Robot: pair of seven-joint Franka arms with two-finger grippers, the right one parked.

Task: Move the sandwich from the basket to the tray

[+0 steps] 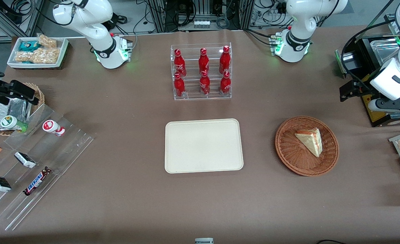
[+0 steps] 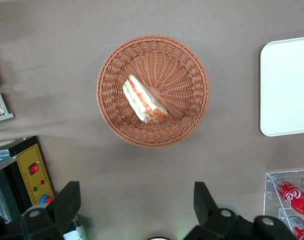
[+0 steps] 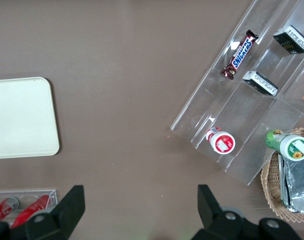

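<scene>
The basket [image 1: 306, 146] serves as the landmark: it sits on the brown table [image 1: 125, 200] toward the working arm's end, and the sandwich [image 1: 310, 141] lies inside it, resting on the woven floor with its point toward the front camera and its layered red and cream edge facing away from the front camera; in the left wrist view the sandwich [image 2: 143, 99] lies a little off the middle of the basket [image 2: 153, 90], with bare wicker showing all round it up to the rim. The gripper [image 2: 136, 207] hangs high above the table, farther from the front camera than the basket and not over it, its two fingers [image 2: 66, 202] spread wide with nothing between them. From the front it shows as a dark shape [image 1: 351, 89] under the white arm, well apart from the basket's rim. The tray [image 1: 203, 145] lies flat and bare beside the basket toward the parked arm's end, a strip of open table separating the two rims; its rounded edge [image 2: 287, 86] also shows in the left wrist view. A clear rack of red bottles [image 1: 201, 72] stands farther from the front camera than the tray, apart from its edge. A black box with a yellow panel [image 1: 379, 112] stands close to the basket toward the working arm's end.
</scene>
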